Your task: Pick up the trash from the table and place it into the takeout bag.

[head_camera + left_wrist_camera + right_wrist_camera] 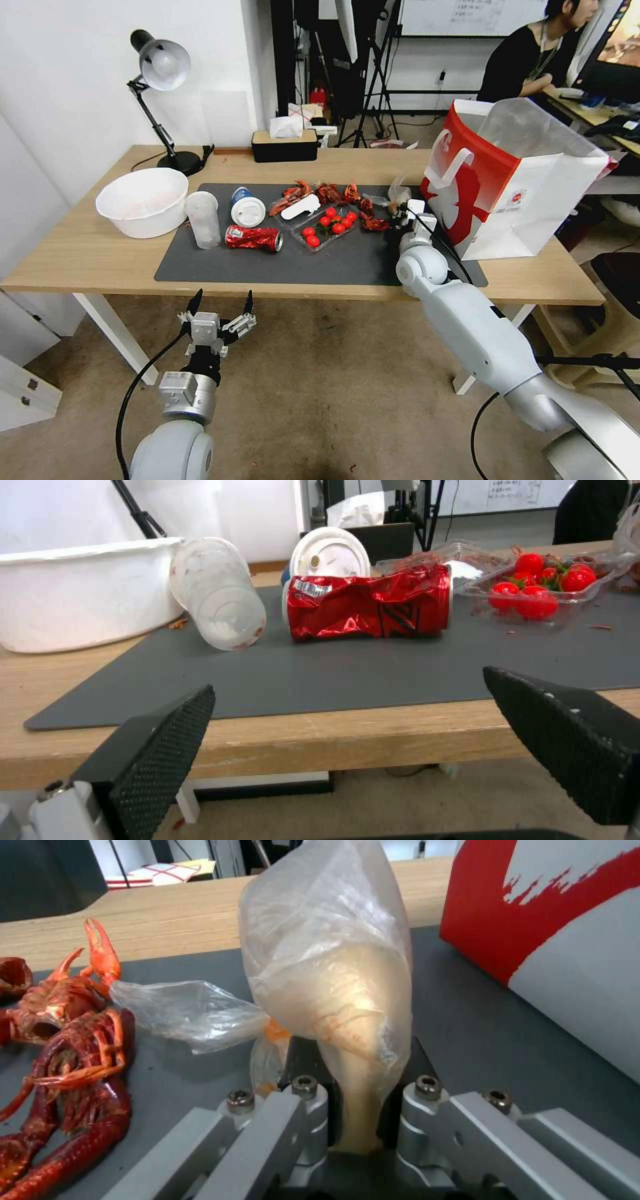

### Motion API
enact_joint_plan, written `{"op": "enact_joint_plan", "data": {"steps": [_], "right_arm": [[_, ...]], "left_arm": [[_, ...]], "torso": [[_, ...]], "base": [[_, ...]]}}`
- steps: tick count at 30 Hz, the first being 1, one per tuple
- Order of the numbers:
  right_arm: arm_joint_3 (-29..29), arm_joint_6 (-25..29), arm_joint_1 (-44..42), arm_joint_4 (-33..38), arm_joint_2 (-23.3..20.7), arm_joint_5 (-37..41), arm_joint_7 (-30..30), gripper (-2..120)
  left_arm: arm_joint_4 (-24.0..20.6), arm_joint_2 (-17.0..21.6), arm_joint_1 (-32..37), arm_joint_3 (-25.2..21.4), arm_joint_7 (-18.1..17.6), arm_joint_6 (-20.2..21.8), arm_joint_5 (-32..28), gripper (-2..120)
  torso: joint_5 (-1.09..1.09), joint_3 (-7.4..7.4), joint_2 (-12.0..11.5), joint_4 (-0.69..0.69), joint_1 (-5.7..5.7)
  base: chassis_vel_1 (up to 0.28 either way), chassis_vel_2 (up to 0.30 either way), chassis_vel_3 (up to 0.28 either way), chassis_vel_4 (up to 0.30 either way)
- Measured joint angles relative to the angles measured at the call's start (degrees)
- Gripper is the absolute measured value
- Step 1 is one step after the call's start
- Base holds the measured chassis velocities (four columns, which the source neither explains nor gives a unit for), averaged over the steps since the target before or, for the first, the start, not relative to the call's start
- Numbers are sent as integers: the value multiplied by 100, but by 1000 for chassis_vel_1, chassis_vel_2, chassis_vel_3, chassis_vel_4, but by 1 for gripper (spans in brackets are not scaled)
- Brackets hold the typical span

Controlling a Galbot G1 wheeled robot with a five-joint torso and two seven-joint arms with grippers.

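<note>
From the head view, a light-wood table (87, 257) carries a white bowl and a dark grey mat strewn with rubbish: a clear plastic cup (203, 219), a crushed red can (253, 238), a lidded cup (247, 207) and crayfish shells (320, 194). The red-and-white takeout bag (527, 193) stands upright at the right end. The right gripper (408, 212) reaches over the mat just beside it; the left gripper (220, 319) hangs below the table edge. In the left wrist view its fingers (160, 740) are spread wide, holding nothing, facing the can. In the right wrist view the jaws are clamped on a knotted clear plastic bag (333, 970). This looks like the grasping step; next it needs lifting above the bag's rim.
</note>
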Motion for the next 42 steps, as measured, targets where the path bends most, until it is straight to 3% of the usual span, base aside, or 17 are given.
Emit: {"op": "enact_joint_plan", "data": {"steps": [7, 19, 26, 38, 42], "right_arm": [[72, 159, -6, 178, -48, 9, -162, 6], [212, 1320, -6, 1311, -637, 772, -1990, 6], [571, 1290, 79, 2082, -968, 879, -2080, 6], [982, 900, 130, 2485, -1364, 788, -1893, 6], [1359, 394, 157, 2730, -1824, 505, -1538, 6]], "left_arm": [[10, -1, -6, 8, 0, -4, 4, 100], [4, -27, -3, 56, 3, -4, 30, 100], [-23, -30, 5, 68, 5, -4, 87, 100], [-23, -50, 6, 101, 6, -2, 122, 100], [-23, -67, 10, 134, 10, -2, 141, 100]], "torso": [[1, 1, 0, -1, 0], [0, 0, -1, 0, 0], [0, 0, -1, 1, 0], [1, 0, -1, 0, 0], [1, 0, 0, -2, 0]], "base": [[0, 0, 0, 0], [0, 0, 0, 0], [0, 0, 0, 0], [0, 0, 0, 0], [0, 0, 0, 0]]}}
